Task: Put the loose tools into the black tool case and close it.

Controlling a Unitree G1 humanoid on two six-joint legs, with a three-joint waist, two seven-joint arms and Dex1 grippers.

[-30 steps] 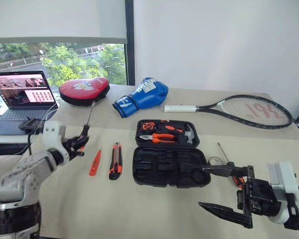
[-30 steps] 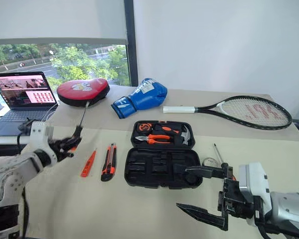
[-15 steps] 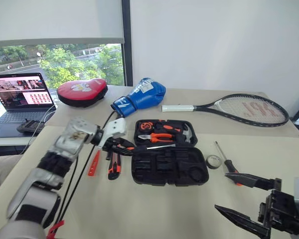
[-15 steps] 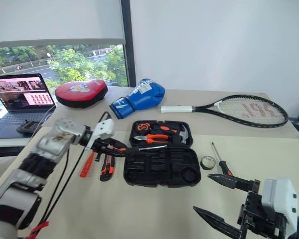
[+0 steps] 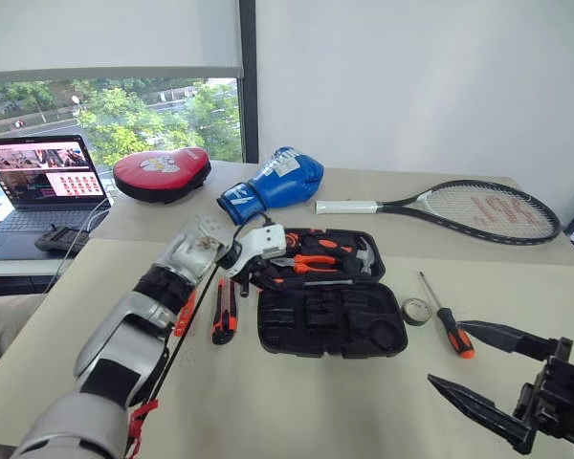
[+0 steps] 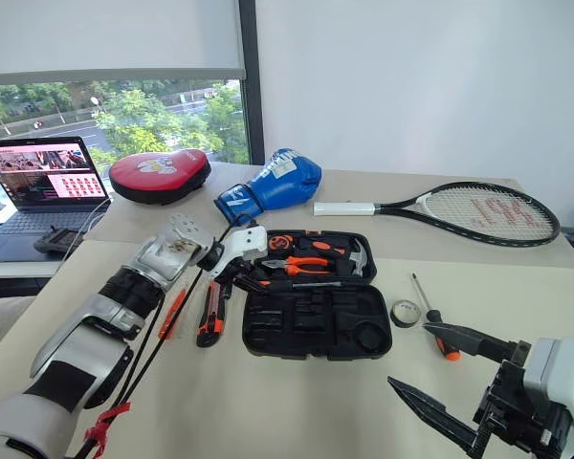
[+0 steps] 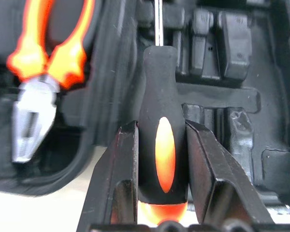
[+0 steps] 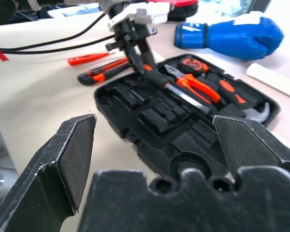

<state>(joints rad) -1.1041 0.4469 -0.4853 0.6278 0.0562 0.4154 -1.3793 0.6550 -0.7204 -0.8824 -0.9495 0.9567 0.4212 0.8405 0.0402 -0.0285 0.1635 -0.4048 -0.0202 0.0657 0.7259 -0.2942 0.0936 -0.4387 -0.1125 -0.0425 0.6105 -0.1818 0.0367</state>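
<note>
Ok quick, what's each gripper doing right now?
Left gripper: shut on a screwdriver, over the tool case.
Right gripper: open, holding nothing.

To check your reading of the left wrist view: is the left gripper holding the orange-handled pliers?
No. The left gripper is clamped on the black-and-orange screwdriver handle, while the pliers lie apart in the tool case.

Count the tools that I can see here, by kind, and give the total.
Screwdrivers: 3 (held screwdriver, table screwdriver, orange tester)
Utility knife: 1
Tape roll: 1
Pliers: 1
Hammer: 1
Tape measure: 1
Total: 8
</note>
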